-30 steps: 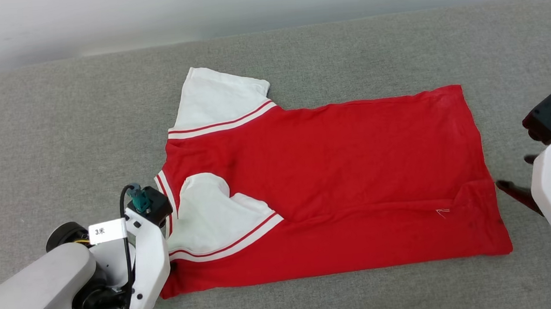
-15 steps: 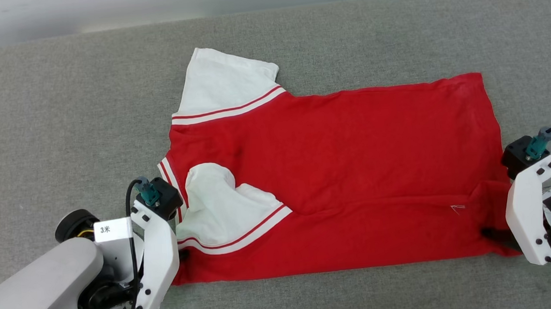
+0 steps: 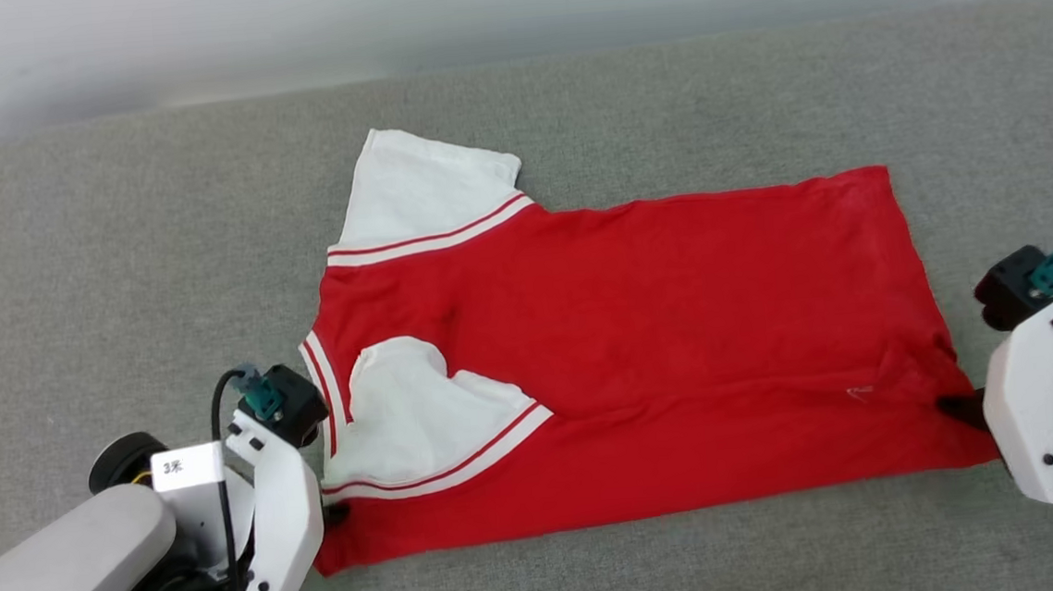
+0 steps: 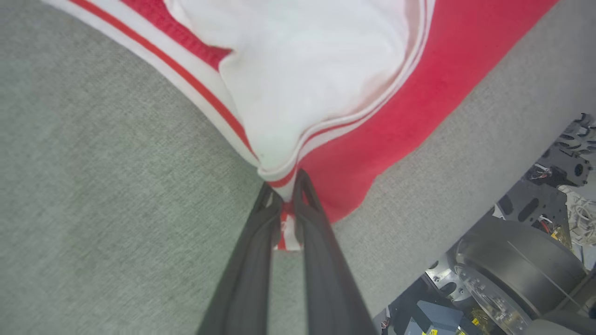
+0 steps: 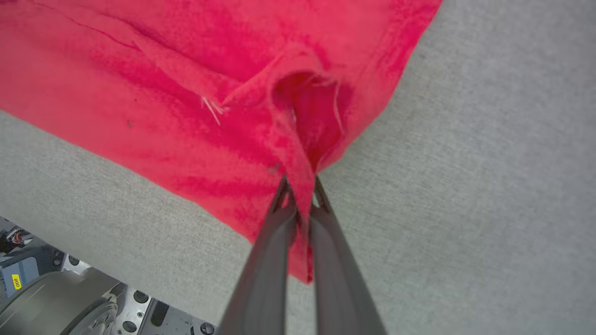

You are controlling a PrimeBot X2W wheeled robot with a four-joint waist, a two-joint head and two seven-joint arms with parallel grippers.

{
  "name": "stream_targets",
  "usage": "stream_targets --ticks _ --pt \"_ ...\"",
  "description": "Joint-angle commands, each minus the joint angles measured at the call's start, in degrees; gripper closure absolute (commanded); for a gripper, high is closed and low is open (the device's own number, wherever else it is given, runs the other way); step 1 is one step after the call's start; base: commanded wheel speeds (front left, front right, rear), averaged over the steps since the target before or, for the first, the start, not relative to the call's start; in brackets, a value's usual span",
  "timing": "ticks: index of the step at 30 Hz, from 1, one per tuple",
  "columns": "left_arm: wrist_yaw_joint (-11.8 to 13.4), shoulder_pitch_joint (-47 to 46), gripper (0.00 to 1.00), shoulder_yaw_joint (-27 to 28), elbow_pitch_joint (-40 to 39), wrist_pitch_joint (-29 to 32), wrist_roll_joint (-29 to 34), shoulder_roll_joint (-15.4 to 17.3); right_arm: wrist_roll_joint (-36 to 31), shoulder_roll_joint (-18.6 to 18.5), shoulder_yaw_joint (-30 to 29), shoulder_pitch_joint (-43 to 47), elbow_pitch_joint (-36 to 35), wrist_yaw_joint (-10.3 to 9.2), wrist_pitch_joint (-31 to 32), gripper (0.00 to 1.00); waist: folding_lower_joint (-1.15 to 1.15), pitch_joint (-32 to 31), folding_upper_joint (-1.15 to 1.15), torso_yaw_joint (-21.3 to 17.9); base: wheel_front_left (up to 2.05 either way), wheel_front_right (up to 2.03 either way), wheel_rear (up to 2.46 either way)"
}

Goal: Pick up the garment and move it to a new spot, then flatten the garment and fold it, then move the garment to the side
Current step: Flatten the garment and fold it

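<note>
Lying plain-red side up, the red jersey-style T-shirt with white short sleeves and red-white striped trim [image 3: 678,340] is spread lengthwise across the middle of the grey woven cushioned surface [image 3: 117,268]. Its collar end is toward the robot's left and its hem toward the right. The far white sleeve [image 3: 422,187] sticks out flat. The near white sleeve [image 3: 405,415] is turned in over the red body, which I judge to be a first fold already laid. No lettering shows, so any print would be face down.

The left gripper [image 4: 288,197] has its two long dark fingers closed tight on the striped trim at the near collar-end corner, with a scrap of cloth squeezed between them. The right gripper [image 5: 300,195] is likewise closed on the near hem corner, where the fabric puckers into a small pocket just ahead of the tips. Holding both near corners at once lets the arms carry the near long edge as one straight line. That is probably to fold it toward the far edge or to tug it smooth; I cannot tell which.

In the head view both sets of fingertips are mostly hidden behind the white wrist housings [image 3: 288,525], and the right-hand one is cut off by the frame edge. How many layers each pinch holds is unclear. A thin white loose thread [image 5: 212,109] lies near the hem, and below the cushion's edge blurred robot base parts [image 4: 512,270] show.
</note>
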Motion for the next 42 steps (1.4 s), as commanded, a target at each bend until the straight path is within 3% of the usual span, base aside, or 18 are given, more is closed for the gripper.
stream_targets --ticks 1,10,17,19,20,21,27,34,38,42 --pt "0.2 1.2 1.00 0.2 -1.0 0.0 -0.6 0.9 0.6 -1.2 0.0 0.0 -1.2 -0.03 -0.4 1.00 0.00 -1.1 0.00 -0.3 0.00 0.00 0.00" --pt "2.0 4.8 1.00 -0.8 -7.6 0.3 -1.6 4.7 3.4 -5.8 -1.1 5.8 -6.0 -0.03 0.9 1.00 0.00 -2.7 0.00 0.0 0.00 0.00 0.00" --pt "3.9 7.1 1.00 -2.1 -8.7 0.6 -1.2 5.4 1.8 -3.9 -2.2 10.9 -4.8 -0.03 0.3 0.99 0.00 -2.1 0.00 -0.1 0.00 0.00 0.00" --pt "4.4 7.4 1.00 -2.2 -8.2 0.2 -1.0 4.9 1.3 -2.3 -2.7 11.7 -3.4 -0.03 -0.5 0.51 0.00 -1.9 0.00 -0.2 0.00 0.00 0.00" --pt "4.7 7.2 0.16 -2.2 -7.8 -0.2 -0.4 4.7 0.8 -1.5 -2.8 11.7 -2.8 -0.03 -1.2 0.00 0.00 -1.8 0.00 -0.2 0.00 0.00 0.00" --pt "5.0 7.1 0.00 -2.1 -7.4 -0.7 0.0 4.4 0.4 -0.9 -3.0 11.7 -2.3 -0.03 -1.9 0.00 0.00 -1.8 0.00 -0.1 0.00 0.00 0.00" --pt "6.0 5.1 0.00 -0.3 -8.2 -2.9 1.1 5.0 -2.7 0.7 -5.6 10.1 -2.3 -0.03 -9.9 0.00 0.00 -2.8 0.00 -0.3 0.00 0.00 0.00" --pt "9.3 0.7 0.00 5.2 -8.6 -10.0 4.8 6.5 -10.1 4.0 -14.4 8.0 -3.7 -0.03 -24.2 0.00 0.00 -3.6 0.00 -1.1 0.00 0.00 0.00" --pt "10.9 -2.8 0.00 8.4 -6.7 -13.7 6.5 5.8 -15.3 8.4 -20.2 7.2 -6.6 -0.03 -31.1 0.00 0.00 -2.5 0.00 -2.3 0.00 0.00 0.00" --pt "10.8 -7.3 0.00 10.6 -4.4 -14.2 7.1 4.5 -20.9 13.4 -26.1 7.5 -10.5 -0.03 -35.7 0.00 0.00 -0.3 0.00 -3.3 0.00 0.00 0.00"
